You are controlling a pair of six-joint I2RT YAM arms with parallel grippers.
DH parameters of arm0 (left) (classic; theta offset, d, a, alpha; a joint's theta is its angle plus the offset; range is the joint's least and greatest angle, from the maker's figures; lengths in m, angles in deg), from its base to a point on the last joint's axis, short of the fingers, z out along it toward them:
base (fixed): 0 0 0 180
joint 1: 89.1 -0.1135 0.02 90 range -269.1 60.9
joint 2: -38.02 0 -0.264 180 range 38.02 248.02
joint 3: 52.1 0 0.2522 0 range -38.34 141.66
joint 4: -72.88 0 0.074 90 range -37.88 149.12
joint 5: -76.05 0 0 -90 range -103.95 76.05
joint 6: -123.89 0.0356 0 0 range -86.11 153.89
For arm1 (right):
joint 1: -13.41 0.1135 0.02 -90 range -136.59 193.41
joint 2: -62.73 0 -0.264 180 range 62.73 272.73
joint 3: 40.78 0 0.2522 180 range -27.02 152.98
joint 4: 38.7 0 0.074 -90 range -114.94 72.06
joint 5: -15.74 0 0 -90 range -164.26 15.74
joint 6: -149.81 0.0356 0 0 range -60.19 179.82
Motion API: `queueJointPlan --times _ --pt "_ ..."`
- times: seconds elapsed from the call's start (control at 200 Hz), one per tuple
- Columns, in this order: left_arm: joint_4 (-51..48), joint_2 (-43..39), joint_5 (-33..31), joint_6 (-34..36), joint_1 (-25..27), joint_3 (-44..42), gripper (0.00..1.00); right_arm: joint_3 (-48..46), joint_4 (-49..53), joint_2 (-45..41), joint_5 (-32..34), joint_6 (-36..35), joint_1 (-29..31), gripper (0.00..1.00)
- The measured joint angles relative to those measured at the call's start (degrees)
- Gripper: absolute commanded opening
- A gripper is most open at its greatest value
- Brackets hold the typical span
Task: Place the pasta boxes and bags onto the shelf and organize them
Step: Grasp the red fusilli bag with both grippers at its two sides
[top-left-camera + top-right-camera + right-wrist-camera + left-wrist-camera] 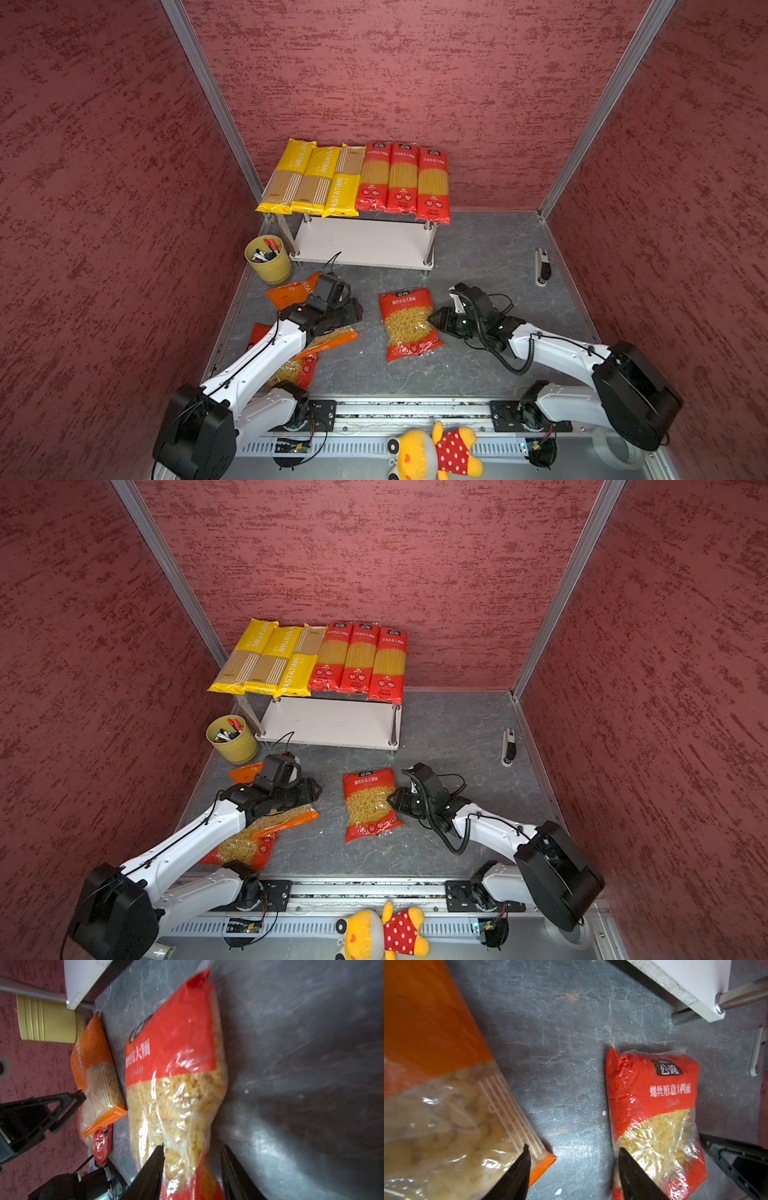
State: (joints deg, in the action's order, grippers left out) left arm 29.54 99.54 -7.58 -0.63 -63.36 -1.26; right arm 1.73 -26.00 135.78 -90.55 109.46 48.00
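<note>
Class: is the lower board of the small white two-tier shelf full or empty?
Empty. In both top views the lower board lies bare; all six long yellow and red spaghetti packs lie above it.

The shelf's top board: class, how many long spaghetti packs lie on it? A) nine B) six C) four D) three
B: three yellow packs and three red packs lie side by side across the top of the shelf.
</note>
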Motion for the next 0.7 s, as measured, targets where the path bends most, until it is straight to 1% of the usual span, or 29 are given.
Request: queueJointPlan --times 0.115,0.23,0.316,0.431,0.556,0.701 --pt "7.2 1.4 4.1 -3.1 3.5 -2.1 0.75 0.1 -0.7 0.5 -1.6 -2.4 -2.9 0.56" --pt "16.0 5.3 8.4 -7.4 6.9 -5.4 0.79 0.5 -2.4 2.3 -3.7 -3.4 -3.1 0.6" --pt "20.7 7.6 9.5 -9.8 9.5 -6.8 0.8 0.5 -4.8 3.7 -5.2 -3.6 -3.1 0.63" --pt "27.3 11.7 11.4 -12.3 11.8 -8.0 0.79 0.5 -9.2 6.8 -6.9 -3.6 -3.2 0.63" --pt "31.1 15.3 11.6 -14.1 13.0 -8.5 0.77 0.3 -13.7 10.3 -8.6 -3.1 -3.2 0.62" --pt "36.1 18.9 11.6 -15.6 14.6 -9.0 0.7 -1.4 -22.3 15.0 -10.8 -0.1 -3.2 0.59"
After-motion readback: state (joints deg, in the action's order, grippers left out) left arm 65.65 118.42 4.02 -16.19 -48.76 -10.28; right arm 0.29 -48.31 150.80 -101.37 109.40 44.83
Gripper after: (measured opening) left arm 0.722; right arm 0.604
